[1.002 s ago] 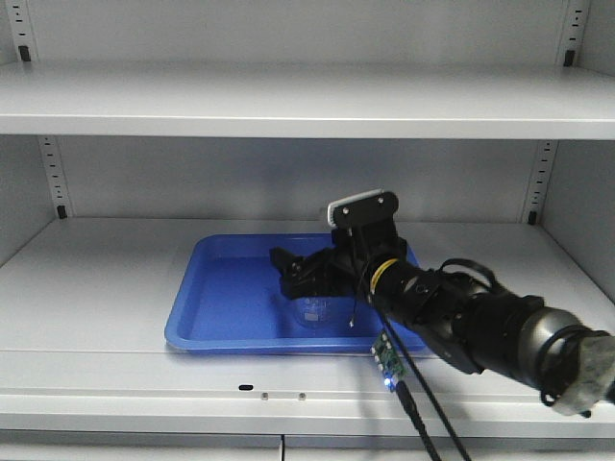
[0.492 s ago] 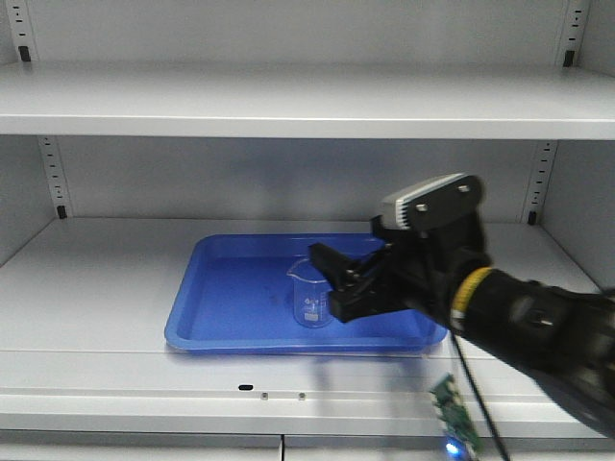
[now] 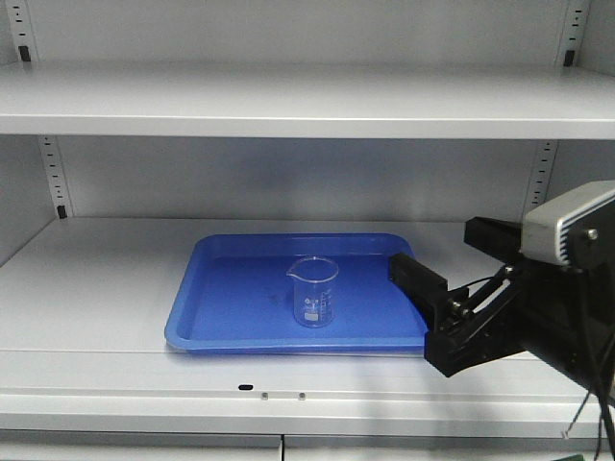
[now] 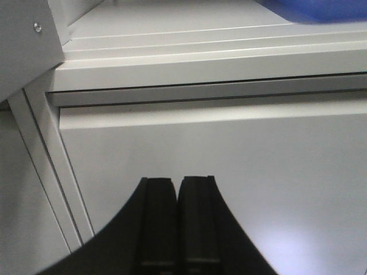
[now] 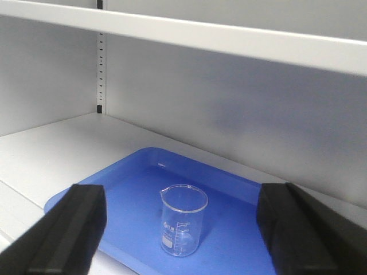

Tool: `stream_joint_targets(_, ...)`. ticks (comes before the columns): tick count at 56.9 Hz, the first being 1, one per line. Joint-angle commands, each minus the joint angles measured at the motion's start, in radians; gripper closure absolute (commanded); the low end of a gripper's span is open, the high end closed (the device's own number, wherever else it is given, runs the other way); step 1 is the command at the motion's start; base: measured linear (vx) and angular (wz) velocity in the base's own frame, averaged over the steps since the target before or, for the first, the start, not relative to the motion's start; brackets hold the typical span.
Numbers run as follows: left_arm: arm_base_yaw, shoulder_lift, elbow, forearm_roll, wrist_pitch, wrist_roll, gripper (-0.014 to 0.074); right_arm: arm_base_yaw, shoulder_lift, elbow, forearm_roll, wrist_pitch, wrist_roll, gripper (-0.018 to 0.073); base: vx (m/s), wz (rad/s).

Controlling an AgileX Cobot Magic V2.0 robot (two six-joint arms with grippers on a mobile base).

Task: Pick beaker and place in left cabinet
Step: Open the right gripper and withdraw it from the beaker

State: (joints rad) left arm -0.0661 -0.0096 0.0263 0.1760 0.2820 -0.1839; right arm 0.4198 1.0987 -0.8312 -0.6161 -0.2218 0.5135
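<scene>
Left wrist view alone shows left pincer [image 4: 178,229], seemingly closed.

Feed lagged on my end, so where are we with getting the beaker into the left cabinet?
Done, by the look of it: the beaker stands upright on the blue tray on the left cabinet shelf, with nothing gripping it. In hand: nothing; the right pincer is open and clear of the tray, off to the beaker's right. The left pincer is shut below the shelf front. Left: probably only parking the arm.
</scene>
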Motion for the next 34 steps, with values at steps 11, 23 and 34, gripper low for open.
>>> stream_joint_targets(11,-0.007,-0.018,-0.009,-0.002,-0.083,-0.003,0.0593,-0.003,-0.028,-0.027,0.008,-0.059,-0.007,-0.0022,0.00,0.00)
stream_joint_targets(23,-0.007,-0.018,-0.009,-0.002,-0.083,-0.003,0.0593,-0.004,-0.031,-0.027,0.010,-0.048,-0.024,-0.0017,0.00,0.00)
stream_joint_targets(34,-0.007,-0.018,-0.009,-0.002,-0.083,-0.003,0.0593,-0.025,-0.123,0.060,0.333,0.103,-0.318,0.0065,0.00,0.00)
